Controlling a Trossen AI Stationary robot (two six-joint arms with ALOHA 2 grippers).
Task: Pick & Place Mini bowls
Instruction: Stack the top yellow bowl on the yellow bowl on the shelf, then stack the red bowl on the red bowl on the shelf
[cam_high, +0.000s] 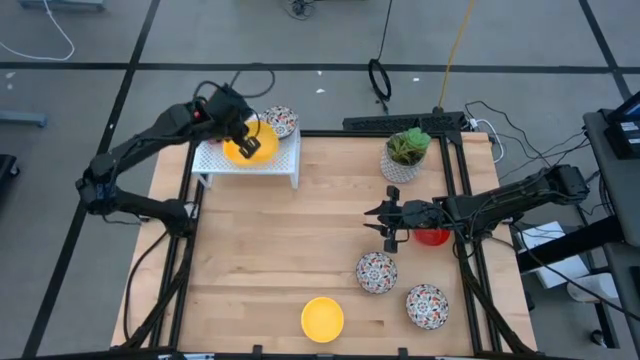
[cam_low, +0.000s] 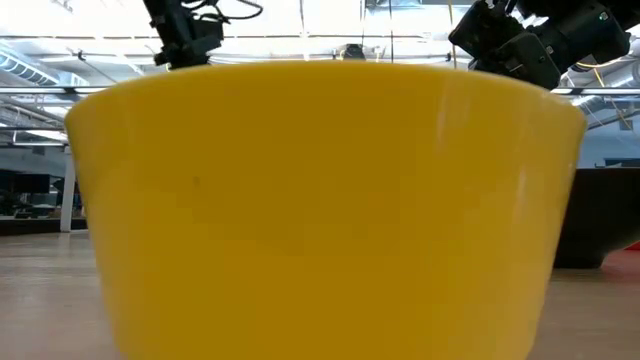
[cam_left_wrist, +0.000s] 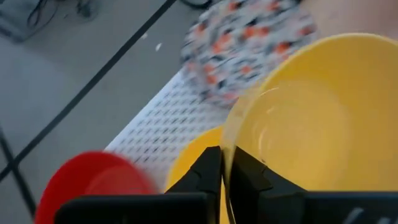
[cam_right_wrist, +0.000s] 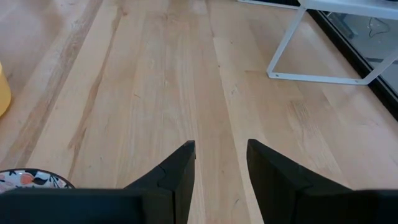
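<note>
Over rack (cam_high: 283, 165), left end effector (cam_high: 246, 138) pinches yellow bowl (cam_high: 252, 148) rim; right end effector (cam_high: 387, 222) open.

Both arms are black, built of jointed tubular links with loose black cables. Each claw (cam_right_wrist: 221, 165) carries two angular, matte-black fingers (cam_left_wrist: 205, 177).

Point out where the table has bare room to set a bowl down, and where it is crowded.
Bare wood: the table's left half, between the white rack and the yellow bowl at the front edge. Crowded: the right side, around the plant pot, right gripper, red bowl and two speckled bowls.
</note>
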